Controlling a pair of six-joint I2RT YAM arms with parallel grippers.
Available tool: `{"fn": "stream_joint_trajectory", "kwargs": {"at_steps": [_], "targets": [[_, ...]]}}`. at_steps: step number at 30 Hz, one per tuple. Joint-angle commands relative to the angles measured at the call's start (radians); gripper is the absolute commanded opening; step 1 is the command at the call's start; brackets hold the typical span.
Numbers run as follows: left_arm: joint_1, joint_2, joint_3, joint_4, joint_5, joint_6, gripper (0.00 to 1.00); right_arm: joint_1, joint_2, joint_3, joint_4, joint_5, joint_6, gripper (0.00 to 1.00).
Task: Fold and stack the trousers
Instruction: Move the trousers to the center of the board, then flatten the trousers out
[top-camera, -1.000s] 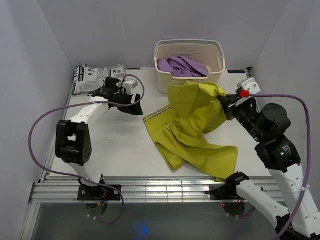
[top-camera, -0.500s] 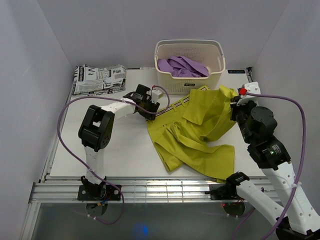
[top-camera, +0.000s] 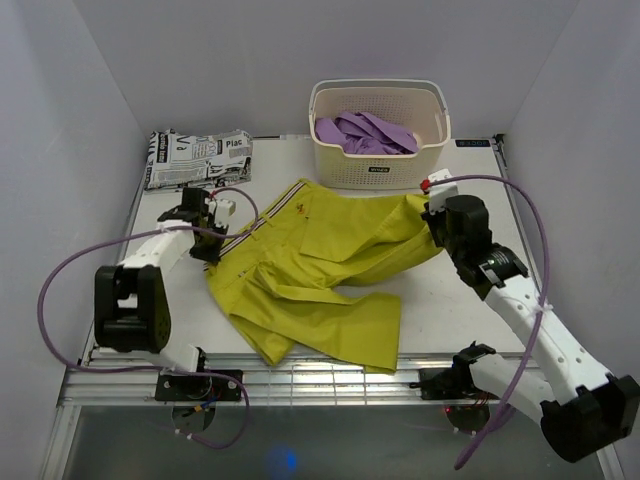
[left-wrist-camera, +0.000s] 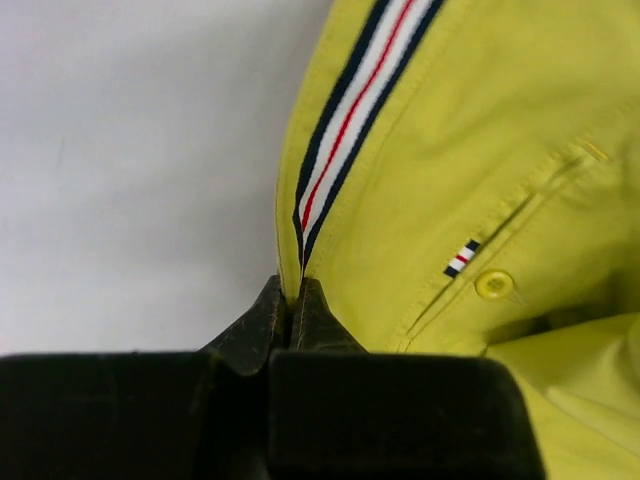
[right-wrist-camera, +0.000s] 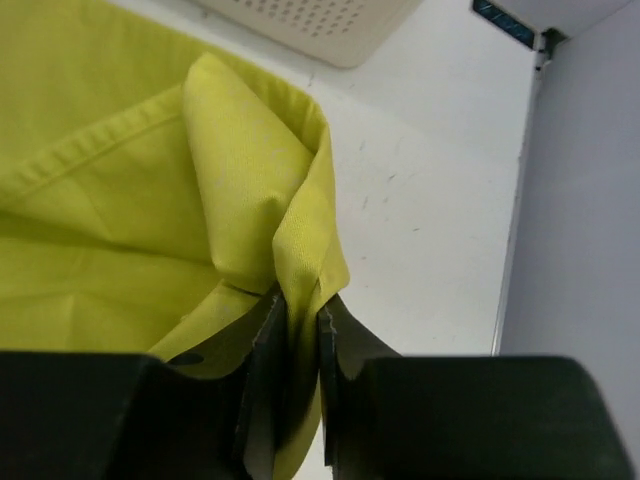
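Observation:
Yellow-green trousers (top-camera: 320, 270) lie spread across the table, waistband to the left, legs rumpled toward the front. My left gripper (top-camera: 213, 245) is shut on the waistband's corner, where a navy, white and red striped tape runs along the trousers (left-wrist-camera: 470, 150); its jaws (left-wrist-camera: 292, 290) pinch the cloth edge tightly. My right gripper (top-camera: 432, 215) is at the garment's right end. A raised fold of the trousers (right-wrist-camera: 240, 180) sits between its narrowly parted jaws (right-wrist-camera: 300, 305), which still hold it.
A cream basket (top-camera: 378, 170) holding purple clothes (top-camera: 365, 132) stands at the back, just behind the trousers. A folded black-and-white printed garment (top-camera: 197, 156) lies at the back left corner. The right wall is close to the right arm.
The left gripper reached the waistband, closed on it and pulled it left. The right arm came down and leftward, and the trousers went from hanging to spread flat. The right jaws loosened slightly.

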Motion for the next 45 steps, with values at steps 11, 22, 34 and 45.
{"fn": "stream_joint_trajectory", "kwargs": {"at_steps": [11, 22, 34, 45], "targets": [[-0.004, -0.232, -0.142, -0.241, -0.111, -0.035, 0.15, -0.115, 0.398, 0.408, -0.465, -0.624, -0.262, 0.90], [-0.002, -0.123, 0.033, -0.248, -0.027, -0.068, 0.63, -0.059, 0.426, 0.206, -0.795, -0.763, -0.368, 1.00], [-0.001, -0.042, 0.104, -0.192, -0.047, -0.101, 0.64, 0.020, 0.616, 0.055, -0.574, -0.597, -0.172, 0.71], [-0.002, -0.010, 0.065, -0.101, 0.094, -0.079, 0.71, 0.058, 0.783, 0.083, -0.451, -0.580, -0.101, 0.48]]}}
